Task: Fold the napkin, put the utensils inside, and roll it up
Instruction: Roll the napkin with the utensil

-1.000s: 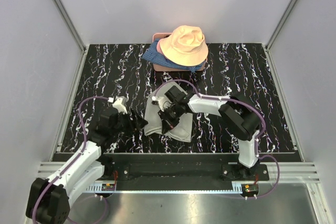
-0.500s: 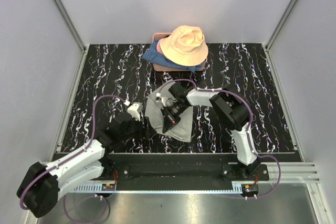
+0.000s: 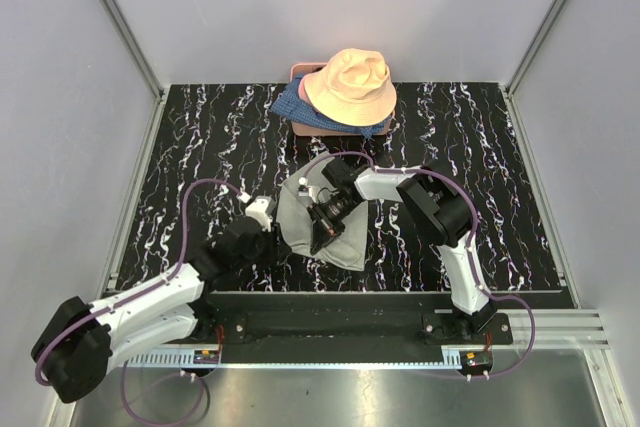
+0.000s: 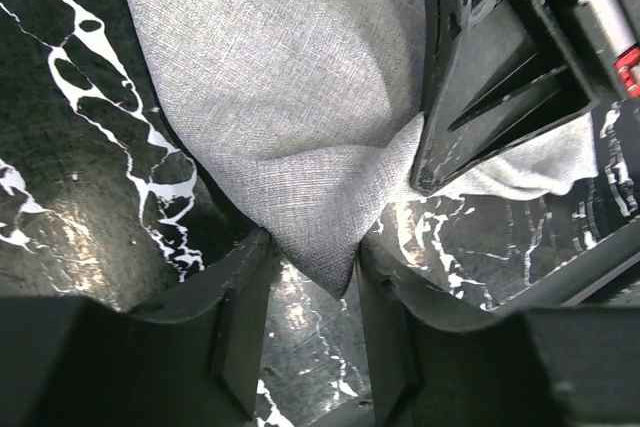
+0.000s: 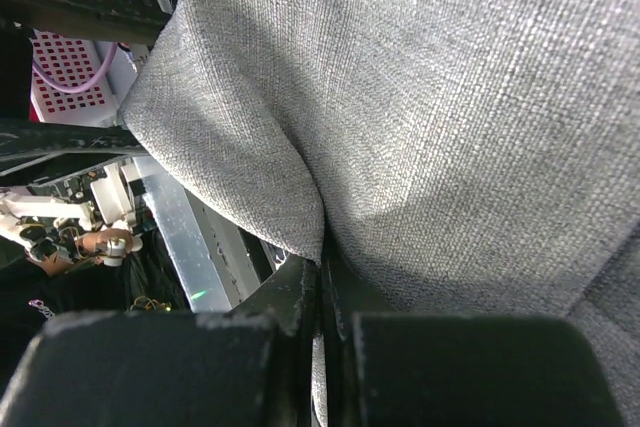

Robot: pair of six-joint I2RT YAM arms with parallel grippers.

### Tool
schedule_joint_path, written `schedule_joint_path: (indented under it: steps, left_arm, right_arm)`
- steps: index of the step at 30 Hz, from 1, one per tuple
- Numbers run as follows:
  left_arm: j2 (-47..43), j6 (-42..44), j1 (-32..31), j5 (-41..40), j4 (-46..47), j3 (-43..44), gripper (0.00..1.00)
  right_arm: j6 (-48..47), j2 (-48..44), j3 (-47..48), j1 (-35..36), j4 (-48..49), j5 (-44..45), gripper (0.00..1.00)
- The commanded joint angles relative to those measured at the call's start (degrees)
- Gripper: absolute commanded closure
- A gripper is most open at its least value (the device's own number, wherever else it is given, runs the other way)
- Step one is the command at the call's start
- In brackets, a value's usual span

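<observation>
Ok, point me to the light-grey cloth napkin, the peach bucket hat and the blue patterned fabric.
light-grey cloth napkin [image 3: 345,247]: top view, bare near-right part.
peach bucket hat [image 3: 350,82]: top view, crown.
blue patterned fabric [image 3: 288,104]: top view, left edge beside the hat.

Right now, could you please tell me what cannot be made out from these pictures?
- Utensils: in no view; the napkin may cover them, I cannot tell.
- Left gripper: the left wrist view shows the napkin's corner inside it, not whether it is pinched.
- Pink item: in the top view, mostly hidden under the hat and blue fabric.
</observation>
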Motion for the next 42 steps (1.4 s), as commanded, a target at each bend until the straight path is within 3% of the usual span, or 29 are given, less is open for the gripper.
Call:
schedule_joint_path:
  steps: [1,3,5,11,15,33,35,39,42]
  left_arm:
    - [-2.77,-3.34,-0.19,-0.1,2.05,1.33,0.57]
    - [-4.79,-4.39,-0.19,-1.86,2.75,0.28,0.59]
    - [-5.41,-5.18,-0.19,-4.48,2.75,0.1,0.67]
    - [-2.78,-5.54,-0.1,-4.6,3.27,1.94,0.73]
    - [-3.04,-2.56,-0.1,-1.34,4.86,1.68,0.56]
    - [2.4,0.53,-0.19,1.04,4.43,2.65,0.56]
    - [3.72,0.44,-0.1,1.04,3.99,2.91,0.61]
    - [5.13,0.35,-0.1,-0.8,2.67,4.14,0.92]
    - [5.83,0.7,0.16,-1.34,2.14,5.46,1.0]
  right_arm:
    - [0.22,0.58,2.22,-0.79,-0.95,-0.81,1.0]
    - [0.22,0.58,2.39,-0.7,-0.95,-0.72,1.0]
    - [0.3,0.67,2.31,-0.7,-1.04,-0.72,1.0]
    - [0.3,0.93,2.31,-0.78,-1.04,-0.63,1.0]
    - [0.3,0.93,2.39,-0.78,-1.04,-0.55,1.0]
    - [1.62,1.9,3.19,-0.96,-0.95,-0.19,1.0]
    - [1.62,1.81,3.19,-1.14,-1.04,-0.19,1.0]
    - [1.62,1.81,3.01,-1.14,-1.13,-0.28,1.0]
    - [1.62,1.81,2.92,-1.05,-1.13,-0.37,1.0]
